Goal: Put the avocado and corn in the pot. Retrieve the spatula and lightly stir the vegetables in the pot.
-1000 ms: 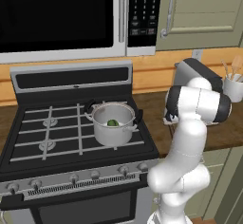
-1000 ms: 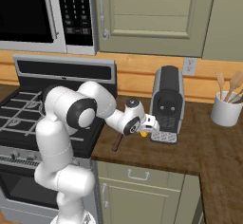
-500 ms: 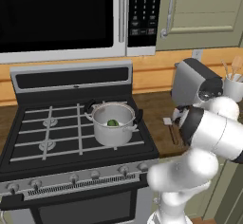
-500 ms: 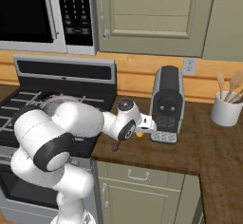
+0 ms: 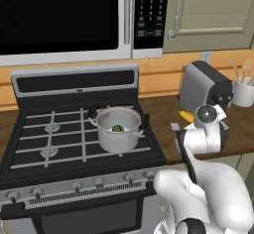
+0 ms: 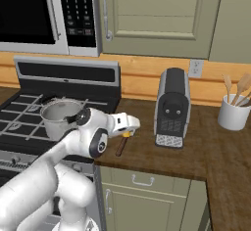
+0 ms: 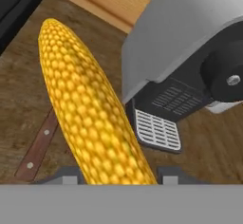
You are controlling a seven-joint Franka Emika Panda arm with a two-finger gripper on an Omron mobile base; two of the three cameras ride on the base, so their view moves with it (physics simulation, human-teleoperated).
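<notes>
Corn moved left from its spot by the coffee machine; end effector point(image 7: 116, 178) now grips it.

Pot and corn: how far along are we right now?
Done: the avocado sits in the pot on the stove. In hand: the gripper is over the counter beside the coffee machine, with the corn running between its fingertips in the hand view; I can't confirm it is lifted. Left: corn into the pot, then fetch the spatula lying on the counter and stir.
</notes>
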